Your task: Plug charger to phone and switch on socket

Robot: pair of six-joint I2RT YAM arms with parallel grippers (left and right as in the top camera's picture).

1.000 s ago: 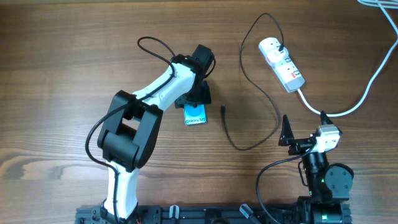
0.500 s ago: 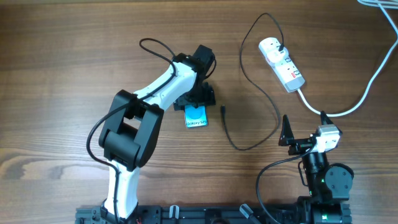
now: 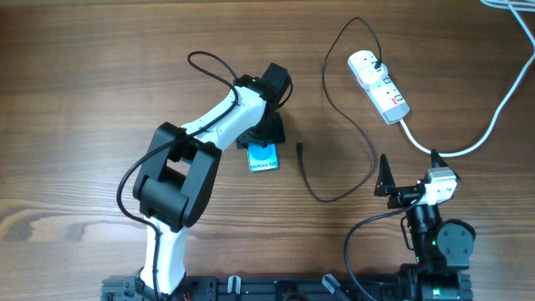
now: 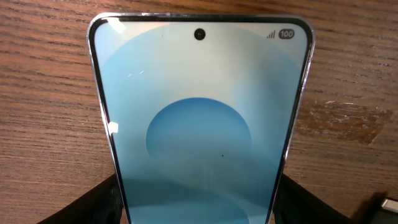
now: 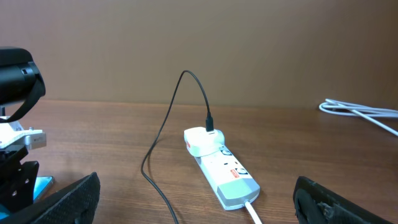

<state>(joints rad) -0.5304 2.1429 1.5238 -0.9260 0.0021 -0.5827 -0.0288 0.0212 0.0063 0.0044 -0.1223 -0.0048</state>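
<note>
The phone [image 3: 262,159] lies flat on the wooden table with its cyan screen up; it fills the left wrist view [image 4: 199,124]. My left gripper [image 3: 265,139] is part open around the phone, one finger by each long edge [image 4: 199,208]. The charger [image 3: 351,134], a thin black cable, runs from its plug in the socket [image 3: 380,85] to a loose connector tip [image 3: 300,149] lying just right of the phone. My right gripper [image 3: 387,176] is open and empty near the front right. In the right wrist view [image 5: 196,196], the socket [image 5: 224,171] lies ahead of it.
The socket's thick white cord [image 3: 501,104] curves off to the back right corner. More white cable [image 5: 360,111] lies at the right. My left arm [image 3: 180,171] spans the left middle of the table. The black cable loops between phone and right gripper.
The phone and my left gripper have shifted very slightly toward the front. The right arm, cable and socket have not moved.
</note>
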